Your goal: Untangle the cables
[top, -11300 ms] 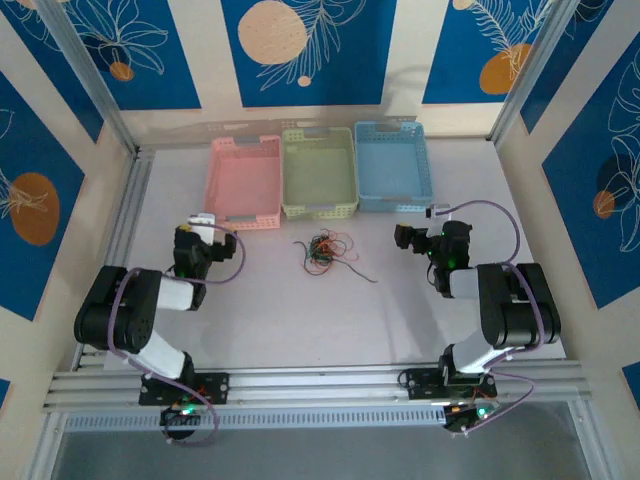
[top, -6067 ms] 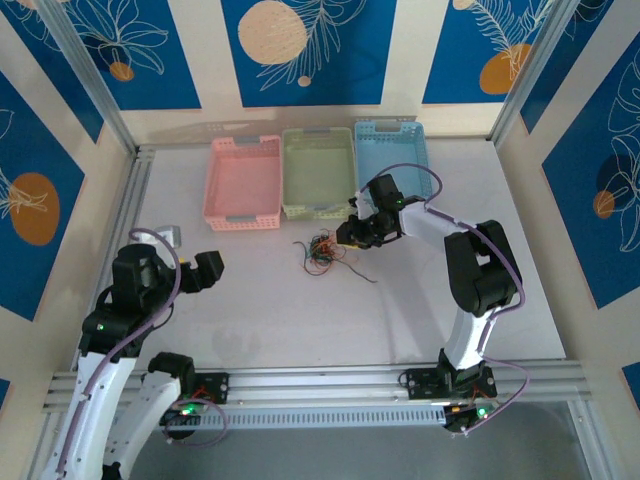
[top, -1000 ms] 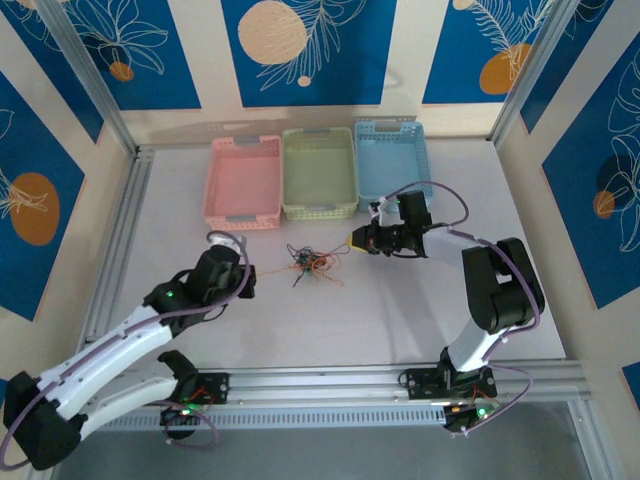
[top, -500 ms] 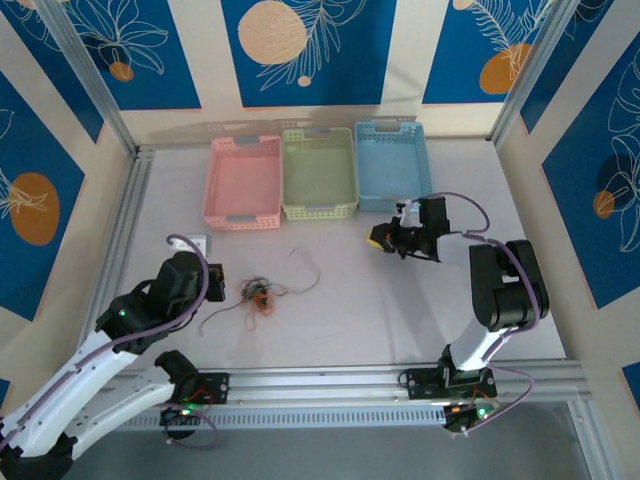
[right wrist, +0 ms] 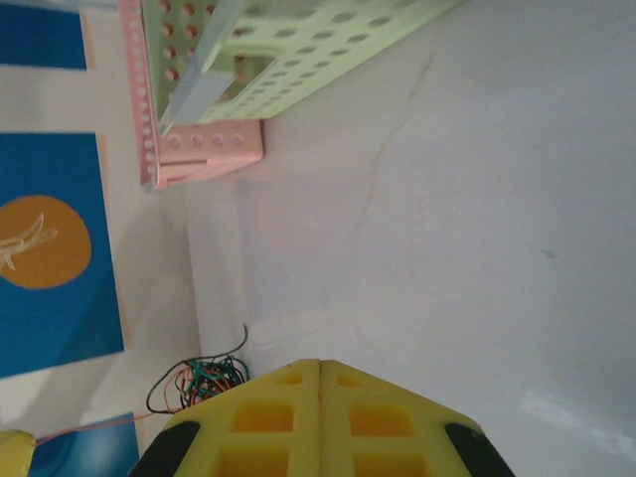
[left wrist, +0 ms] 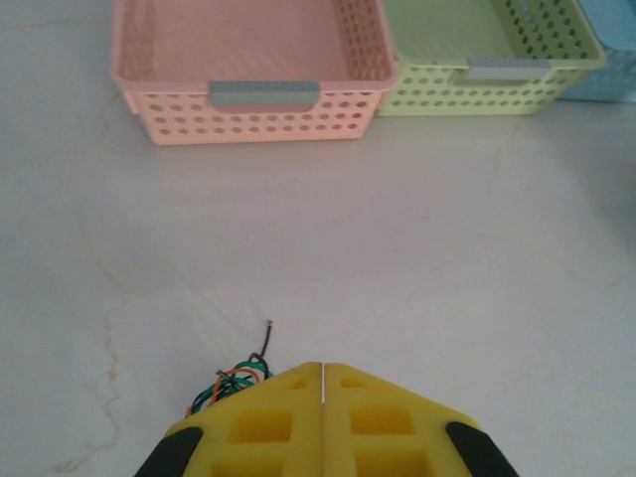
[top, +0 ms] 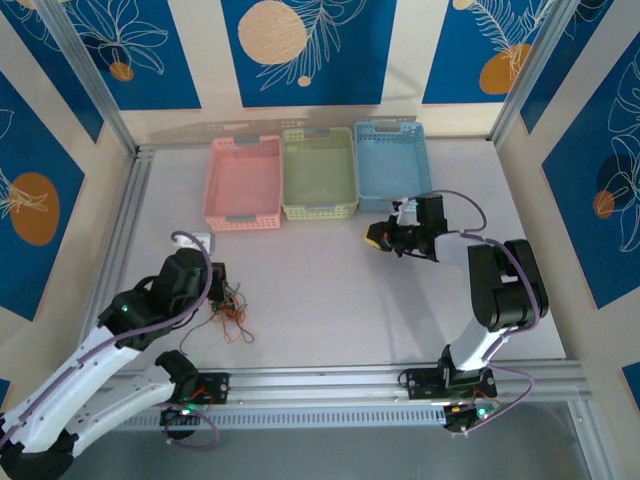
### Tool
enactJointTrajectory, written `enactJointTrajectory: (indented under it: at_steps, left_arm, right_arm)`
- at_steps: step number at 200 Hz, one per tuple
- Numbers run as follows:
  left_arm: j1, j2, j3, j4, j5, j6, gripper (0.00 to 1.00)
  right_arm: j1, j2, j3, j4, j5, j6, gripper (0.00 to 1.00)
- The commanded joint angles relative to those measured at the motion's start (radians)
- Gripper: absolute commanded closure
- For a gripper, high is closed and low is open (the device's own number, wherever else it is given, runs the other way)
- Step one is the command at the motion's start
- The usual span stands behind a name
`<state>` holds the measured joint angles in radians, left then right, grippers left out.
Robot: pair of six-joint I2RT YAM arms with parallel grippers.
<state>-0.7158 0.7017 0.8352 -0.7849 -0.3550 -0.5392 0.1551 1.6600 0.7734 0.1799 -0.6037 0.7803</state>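
The pink basket (left wrist: 248,117), the green basket (left wrist: 467,97) and the blue basket (top: 390,127) stand in one row, with their floors bare. The cables (left wrist: 231,384) are a small knot of orange, green and black wires that peeks out beside the left gripper (left wrist: 323,370). One black end points forward from the fingers, toward the pink basket. These fingers are pressed together; whether they nip a wire I cannot tell. The right gripper (right wrist: 318,364) is also clenched, well apart from the knot.
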Motion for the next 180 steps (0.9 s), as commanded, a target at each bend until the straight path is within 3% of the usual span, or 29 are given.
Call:
enactJointTrajectory:
  at_steps: [1, 28, 45, 62, 93, 119, 180]
  left_arm:
    - [-0.004, 0.054, 0.082, 0.086, 0.116, 0.029, 1.0]
    - [-0.003, 0.127, 0.163, 0.159, 0.232, 0.02, 1.0]
    - [-0.003, 0.178, 0.227, 0.187, 0.285, 0.02, 1.0]
    - [-0.005, 0.233, 0.282, 0.203, 0.326, 0.019, 1.0]
    - [-0.004, 0.324, 0.311, 0.243, 0.36, 0.026, 1.0]
    - [-0.002, 0.409, 0.308, 0.249, 0.343, 0.049, 1.0]
    - [0.003, 0.576, 0.301, 0.223, 0.352, 0.105, 1.0]
  right_arm:
    - [0.074, -0.08, 0.023, -0.074, 0.044, -0.106, 0.94]
    - [0.18, -0.202, -0.009, -0.081, 0.175, -0.167, 0.8]
    - [0.217, -0.259, -0.056, 0.001, 0.166, -0.139, 0.66]
    - [0.264, -0.307, -0.079, 0.021, 0.176, -0.13, 0.59]
    - [0.394, -0.414, -0.131, 0.022, 0.356, -0.15, 0.41]
    - [0.416, -0.406, -0.15, 0.001, 0.413, -0.09, 0.39]
    - [0.454, -0.249, -0.092, -0.135, 0.424, 0.045, 0.48]
